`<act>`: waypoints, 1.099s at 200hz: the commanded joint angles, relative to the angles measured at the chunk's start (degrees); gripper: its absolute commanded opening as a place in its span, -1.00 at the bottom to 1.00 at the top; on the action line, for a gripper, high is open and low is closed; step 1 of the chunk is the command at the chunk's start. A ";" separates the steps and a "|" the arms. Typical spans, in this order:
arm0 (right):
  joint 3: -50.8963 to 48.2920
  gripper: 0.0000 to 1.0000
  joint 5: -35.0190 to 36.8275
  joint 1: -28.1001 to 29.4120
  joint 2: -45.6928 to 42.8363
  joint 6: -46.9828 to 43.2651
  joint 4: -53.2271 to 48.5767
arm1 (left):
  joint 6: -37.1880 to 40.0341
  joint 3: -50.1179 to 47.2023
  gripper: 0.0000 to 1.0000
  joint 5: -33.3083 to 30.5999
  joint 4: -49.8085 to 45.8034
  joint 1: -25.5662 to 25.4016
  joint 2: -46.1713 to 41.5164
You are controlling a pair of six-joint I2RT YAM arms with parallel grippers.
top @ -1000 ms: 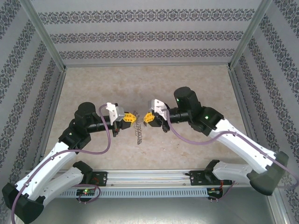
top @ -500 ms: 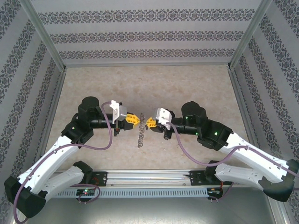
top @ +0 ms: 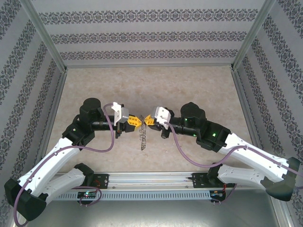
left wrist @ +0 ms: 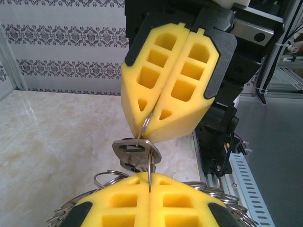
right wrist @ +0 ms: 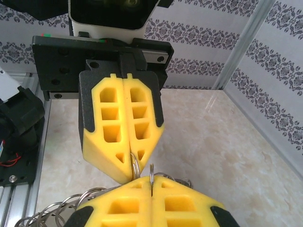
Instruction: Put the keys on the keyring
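The keys (top: pixel 143 137) hang as a jagged silver bunch below both grippers, over the middle of the table. My left gripper (top: pixel 135 121) and right gripper (top: pixel 147 120) meet tip to tip above them. In the left wrist view my left gripper (left wrist: pixel 149 178) is shut on the edge of a thin metal keyring (left wrist: pixel 150 166). Just above it hangs a flat key head (left wrist: pixel 136 149), and a ring through its slot runs up into the right gripper's shut yellow fingers (left wrist: pixel 180 90). In the right wrist view my right gripper (right wrist: pixel 151 182) is shut on a ring (right wrist: pixel 151 171).
Several loose wire rings (left wrist: pixel 106 177) of the bunch fan out beside the fingers. The marble-look tabletop (top: pixel 189 90) is ringed by patterned walls and an aluminium frame (top: pixel 244 101). A metal rail (top: pixel 151 179) runs along the near edge between the arm bases.
The left gripper has shifted right and the right gripper has swung towards the near edge and then left, so the tips now meet. Both stayed shut, and the bunch still hangs below.
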 commanded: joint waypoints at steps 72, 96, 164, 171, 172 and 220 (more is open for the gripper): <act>-0.46 -1.00 -1.15 0.42 -1.31 0.59 -0.78 | 2.58 1.84 -1.00 -0.50 -0.88 0.16 -0.57; -0.22 -1.00 -2.30 0.38 -1.15 0.74 -1.83 | 2.66 1.93 -1.00 -0.80 -0.95 0.19 -0.58; -0.04 -1.00 -2.25 0.33 -0.38 0.60 -1.86 | 2.93 1.98 -1.00 -0.96 -1.34 0.19 -0.87; -0.22 -1.00 -2.02 0.33 -0.47 0.59 -1.42 | 3.04 1.97 -1.00 -0.98 -1.46 0.21 -0.99; -0.26 -1.00 -2.00 0.33 -0.47 0.56 -1.35 | 3.08 1.99 -1.00 -0.98 -1.52 0.21 -0.96; 0.05 -1.00 -1.73 0.33 0.16 0.30 -0.76 | 3.20 2.14 -1.00 -0.97 -1.75 0.16 -1.10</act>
